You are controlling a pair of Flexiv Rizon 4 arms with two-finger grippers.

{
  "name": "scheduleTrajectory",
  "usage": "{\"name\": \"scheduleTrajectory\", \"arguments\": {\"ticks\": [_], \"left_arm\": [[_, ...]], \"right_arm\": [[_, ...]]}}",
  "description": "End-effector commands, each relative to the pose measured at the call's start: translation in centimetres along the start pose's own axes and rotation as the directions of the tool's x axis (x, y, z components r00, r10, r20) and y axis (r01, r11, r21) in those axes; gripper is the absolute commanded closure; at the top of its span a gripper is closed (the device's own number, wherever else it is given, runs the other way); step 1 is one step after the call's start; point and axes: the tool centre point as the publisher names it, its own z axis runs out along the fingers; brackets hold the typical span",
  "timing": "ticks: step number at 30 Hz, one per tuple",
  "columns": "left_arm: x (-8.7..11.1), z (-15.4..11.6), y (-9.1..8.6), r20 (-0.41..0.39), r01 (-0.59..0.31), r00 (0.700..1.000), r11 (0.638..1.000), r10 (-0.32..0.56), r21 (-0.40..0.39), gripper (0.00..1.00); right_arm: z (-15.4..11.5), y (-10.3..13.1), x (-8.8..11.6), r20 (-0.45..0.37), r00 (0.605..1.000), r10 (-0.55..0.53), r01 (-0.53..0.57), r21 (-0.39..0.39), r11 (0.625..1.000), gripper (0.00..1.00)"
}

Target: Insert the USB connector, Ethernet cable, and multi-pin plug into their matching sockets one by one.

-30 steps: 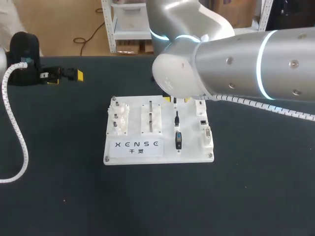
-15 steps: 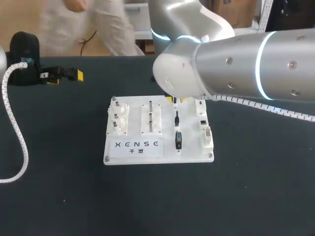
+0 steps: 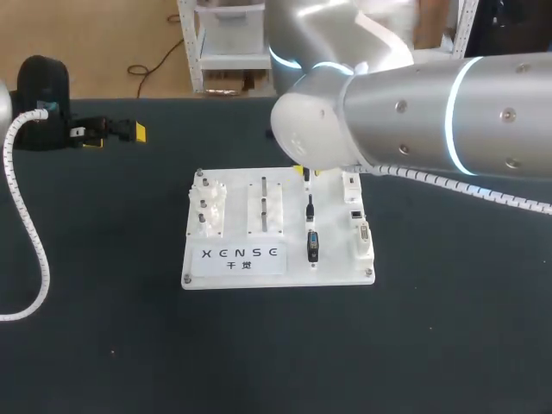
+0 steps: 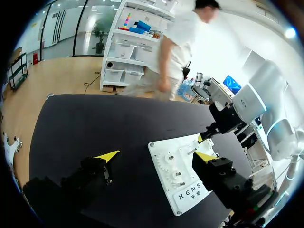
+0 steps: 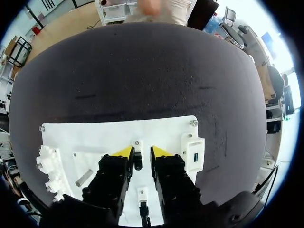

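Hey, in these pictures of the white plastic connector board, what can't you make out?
Right wrist view: whether the right gripper grips the small black plug is unclear; its own body covers the contact.
Head view: that gripper is hidden under the right arm's silver elbow.
Head view: sockets in the white side block are too small to tell apart.
Left wrist view: the open left gripper covers the white plastic board's connector side.

My right gripper [image 5: 141, 152] narrowed over the far edge of the white board [image 3: 237, 269]. Its yellow tips, spread wide a second ago, drew in on either side of the small black plug [image 5: 138, 162] standing there, a sliver of gap left. My right arm [image 3: 414, 112] shifted slightly over the board's far edge, hiding most of the tips from above.
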Motion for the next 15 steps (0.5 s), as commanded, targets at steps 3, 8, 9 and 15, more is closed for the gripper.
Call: {"name": "scheduleTrajectory", "arguments": {"ticks": [3, 8, 9, 15], "left_arm": [[0.0, 0.0, 0.0, 0.0, 0.0, 1.0, 1.0, 0.0, 0.0, 0.0], [0.0, 0.0, 0.0, 0.0, 0.0, 1.0, 1.0, 0.0, 0.0, 0.0], [0.0, 0.0, 0.0, 0.0, 0.0, 1.0, 1.0, 0.0, 0.0, 0.0], [0.0, 0.0, 0.0, 0.0, 0.0, 1.0, 1.0, 0.0, 0.0, 0.0]], "right_arm": [[-0.1, 0.0, 0.1, -0.003, 1.0, -0.004, 0.004, -0.009, 1.0, 0.88], [0.0, 0.3, 0.8, -0.014, 1.0, -0.013, 0.013, -0.017, 1.0, 0.91], [0.0, 0.3, 0.9, -0.014, 1.0, -0.015, 0.014, -0.018, 1.0, 0.91], [0.1, 0.1, 1.3, -0.027, 1.0, -0.013, 0.013, -0.013, 1.0, 0.91]]}}
